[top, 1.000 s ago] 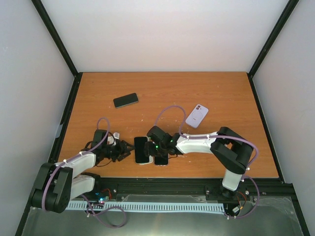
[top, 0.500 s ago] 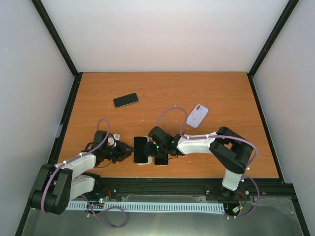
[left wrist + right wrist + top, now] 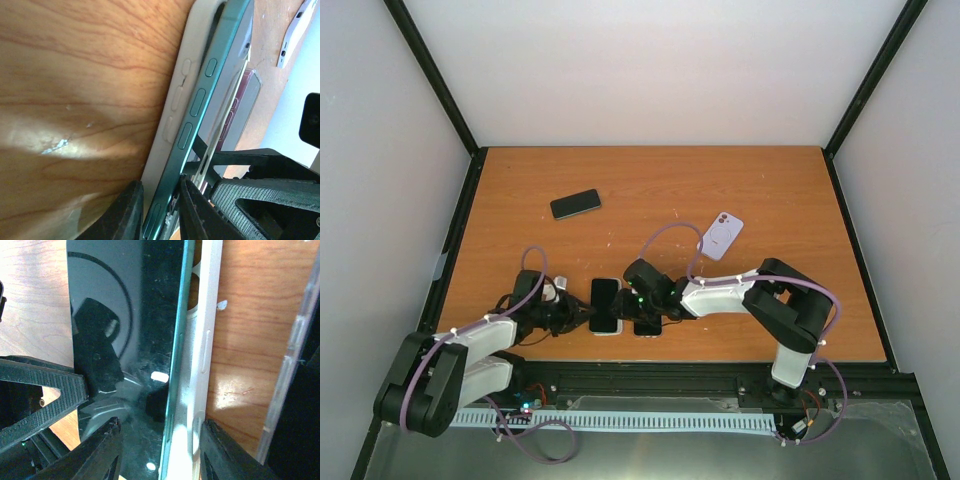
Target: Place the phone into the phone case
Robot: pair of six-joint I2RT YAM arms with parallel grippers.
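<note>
Teal-edged black-glass phone [image 3: 605,303]: lies screen up on the white soft phone case [image 3: 175,105], long axis running near edge to far edge, close to the near edge of the orange wooden counter [image 3: 770,180], a little left of its middle. One long edge seems to ride above the case wall, so it is probably not seated. Left gripper [image 3: 161,205]: at the phone's left long edge, fingers drawn in on phone edge and case wall together. Right gripper [image 3: 160,450]: opposite, equally near, fingers part spread astride the right edge; whether they press cannot be told.

The phone [image 3: 125,315] looks glossy, the phone case [image 3: 207,340] matt plastic, the table [image 3: 250,315] grained wood.
</note>
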